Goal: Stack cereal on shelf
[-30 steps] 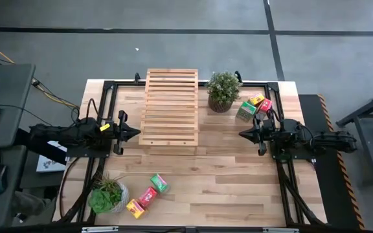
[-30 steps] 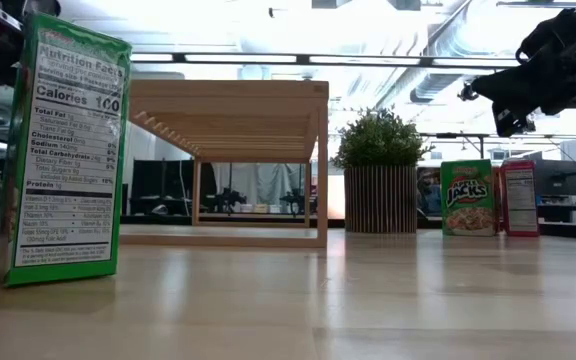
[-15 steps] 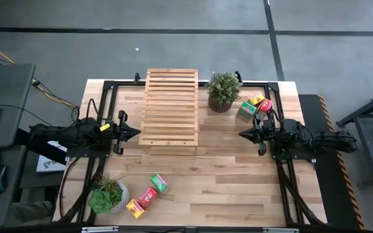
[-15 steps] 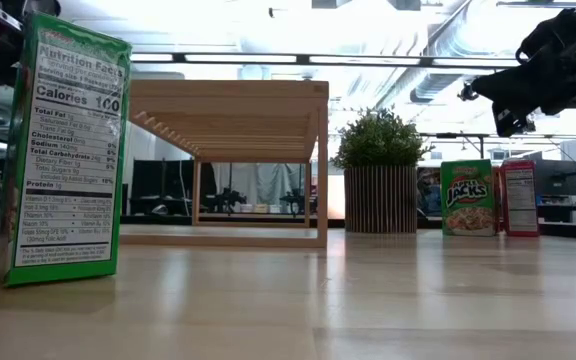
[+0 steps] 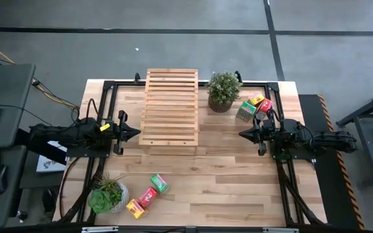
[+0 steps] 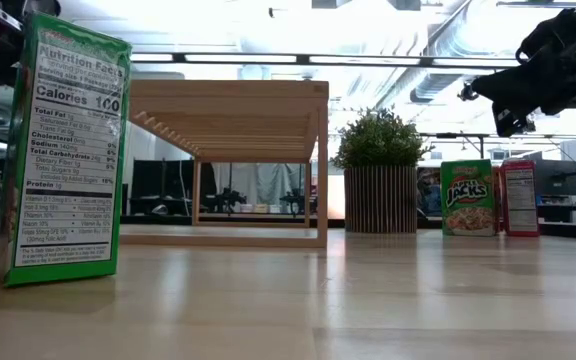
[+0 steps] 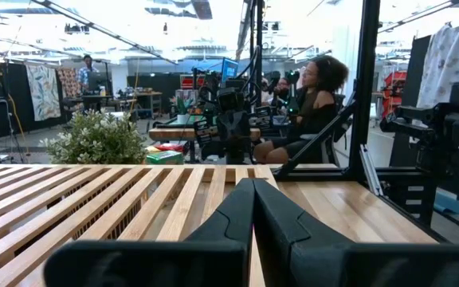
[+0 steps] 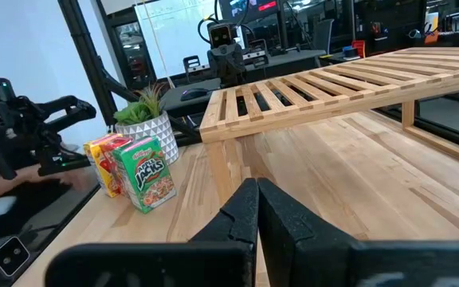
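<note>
The light-wood slatted shelf (image 5: 170, 107) stands on its legs at the table's far middle. Three cereal boxes, green (image 5: 158, 183), red-pink (image 5: 147, 195) and yellow (image 5: 135, 208), stand near the near-left corner. Another green (image 5: 245, 110), yellow (image 5: 256, 99) and red-pink (image 5: 265, 105) box stand at the far right. My left gripper (image 5: 136, 133) hovers shut just left of the shelf's near end. My right gripper (image 5: 241, 134) hovers shut to the shelf's right, near the far-right boxes. In the wrist views both grippers (image 7: 253, 182) (image 8: 257, 182) have their fingers together.
A potted plant (image 5: 223, 90) stands between the shelf and the far-right boxes. A second plant (image 5: 107, 194) sits beside the near-left boxes. Black frame rails run along the table's edges. Bare wood lies in the near middle. A person (image 7: 313, 96) sits beyond the table.
</note>
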